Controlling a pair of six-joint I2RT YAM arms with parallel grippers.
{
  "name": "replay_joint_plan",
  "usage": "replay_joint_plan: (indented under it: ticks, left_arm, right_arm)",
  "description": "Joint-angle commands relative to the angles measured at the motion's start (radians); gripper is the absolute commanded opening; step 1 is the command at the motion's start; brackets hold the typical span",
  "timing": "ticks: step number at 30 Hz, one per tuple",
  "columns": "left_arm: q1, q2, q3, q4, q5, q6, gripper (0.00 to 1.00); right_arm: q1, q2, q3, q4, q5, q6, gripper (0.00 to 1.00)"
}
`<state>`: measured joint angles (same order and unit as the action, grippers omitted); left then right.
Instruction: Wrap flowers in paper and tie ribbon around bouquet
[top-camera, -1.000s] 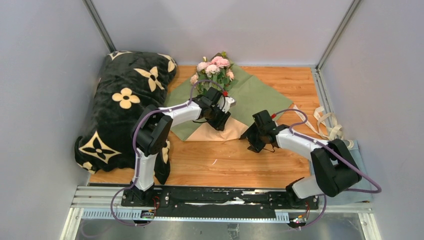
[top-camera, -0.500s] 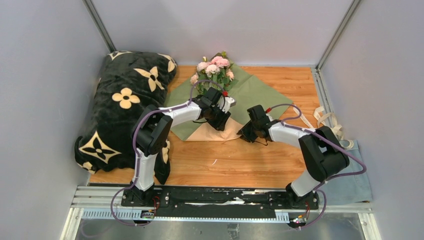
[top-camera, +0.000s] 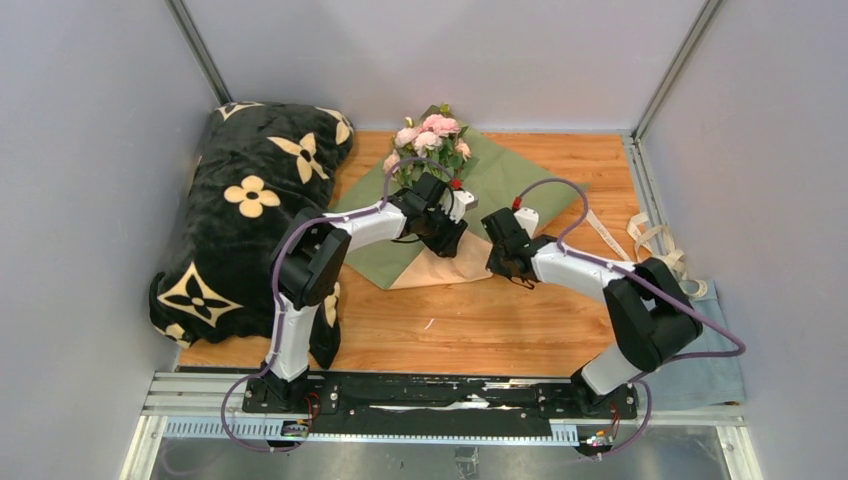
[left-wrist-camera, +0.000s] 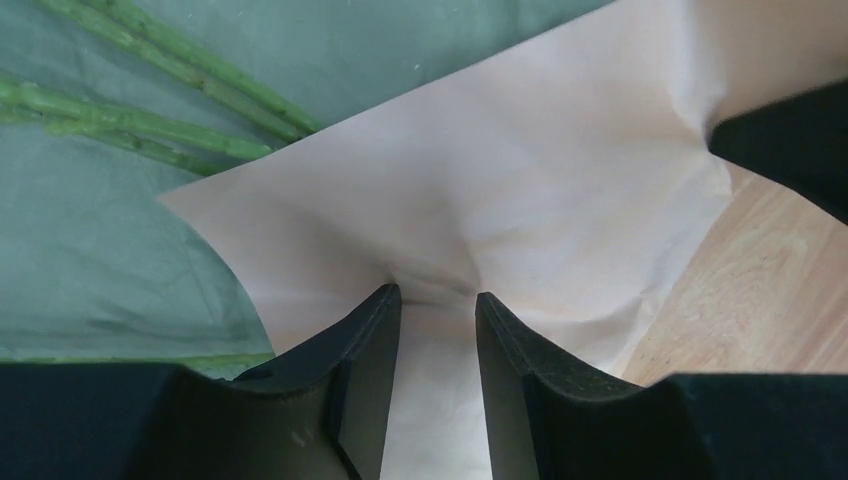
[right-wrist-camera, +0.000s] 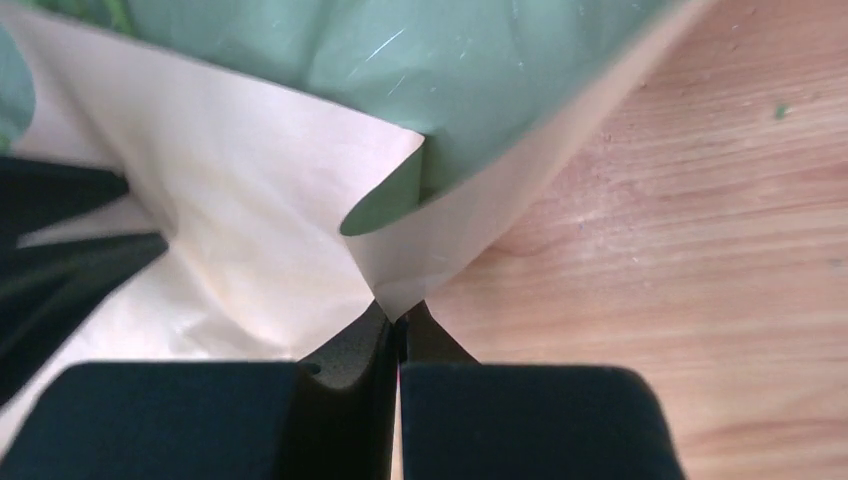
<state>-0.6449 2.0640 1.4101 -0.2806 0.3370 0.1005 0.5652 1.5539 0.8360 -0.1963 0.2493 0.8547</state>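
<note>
The flowers lie at the back of the olive green paper, pink blooms away from me. Their green stems run under the paper's folded-up near corner, whose peach face shows. My left gripper sits on that fold; its jaws stand partly apart with puckered peach paper beneath them. My right gripper is just right of it, shut on the fold's right edge, where the paper curls and shows its green inside. The ribbon lies loose at the right.
A black blanket with cream flower shapes is heaped along the left side. A grey-blue cloth lies at the near right, under the right arm's base. Bare wooden tabletop lies in front of the paper. Grey walls close in three sides.
My right gripper moved away from me to the paper's folded corner and closed on its edge. The left gripper stayed where it was on the fold.
</note>
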Motion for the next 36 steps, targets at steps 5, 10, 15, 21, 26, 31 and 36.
replay_joint_plan:
  ticks: [5,10,15,21,26,31,36]
  left_arm:
    - [0.001,0.074,0.041,0.028,0.104,0.01,0.44]
    - [0.017,0.052,0.038,0.021,0.158,-0.002,0.46]
    - [0.102,-0.008,0.036,-0.004,0.261,-0.051,0.53]
    - [0.259,-0.113,0.065,-0.079,0.338,-0.091,0.66]
    - [0.347,-0.225,0.035,-0.011,0.416,-0.196,0.9]
    - [0.34,-0.271,-0.09,0.266,0.534,-0.481,1.0]
    - [0.301,-0.217,-0.046,0.223,0.495,-0.432,1.0]
  right_arm:
    - [0.205,-0.107,-0.004,-0.108,0.275,-0.504,0.0]
    - [0.338,-0.032,0.045,-0.022,0.323,-0.837,0.0]
    - [0.393,0.045,0.078,0.016,0.325,-1.043,0.0]
    - [0.47,0.145,0.106,0.056,0.354,-1.202,0.0]
    - [0.501,0.213,0.152,0.045,0.362,-1.245,0.0]
    - [0.524,0.248,0.175,0.044,0.385,-1.287,0.0]
    - [0.541,0.267,0.185,0.037,0.396,-1.309,0.0]
